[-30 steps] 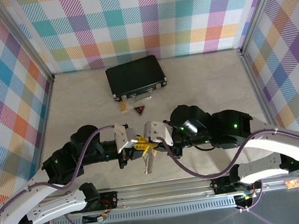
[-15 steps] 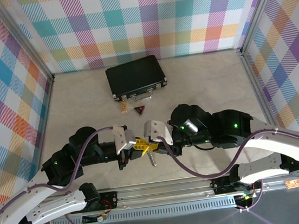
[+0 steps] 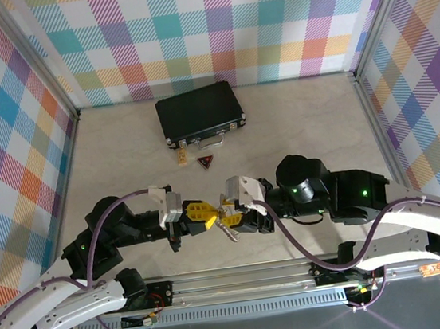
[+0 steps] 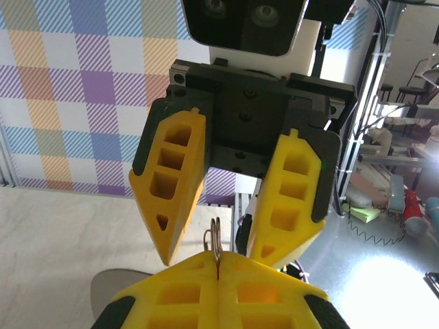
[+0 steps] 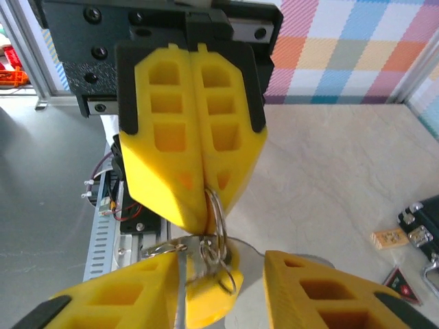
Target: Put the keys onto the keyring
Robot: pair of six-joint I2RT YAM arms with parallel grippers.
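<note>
My left gripper (image 3: 202, 213) (image 4: 218, 255) is shut on the keyring (image 4: 215, 236), a thin silvery loop standing up from between its yellow fingertips. In the right wrist view the same keyring (image 5: 218, 212) pokes out below the left gripper's closed fingers (image 5: 188, 147). A key with a yellow plastic head (image 5: 219, 291) hangs from it, and a silver blade (image 5: 180, 291) lies beside that. My right gripper (image 3: 227, 212) (image 5: 223, 264) faces the left one, open, its fingers on either side of the hanging key. From above, the keys (image 3: 229, 229) dangle just under the two grippers.
A black case (image 3: 200, 113) with a silver handle lies at the back of the table. In front of it are a small tan tag (image 3: 181, 158) and a dark triangular tag (image 3: 205, 162). An aluminium rail (image 3: 242, 278) runs along the near edge. Plaid walls close three sides.
My right gripper has opened and pulled back slightly to the right. The left gripper stays shut on the ring. Both grippers have risen a little.
</note>
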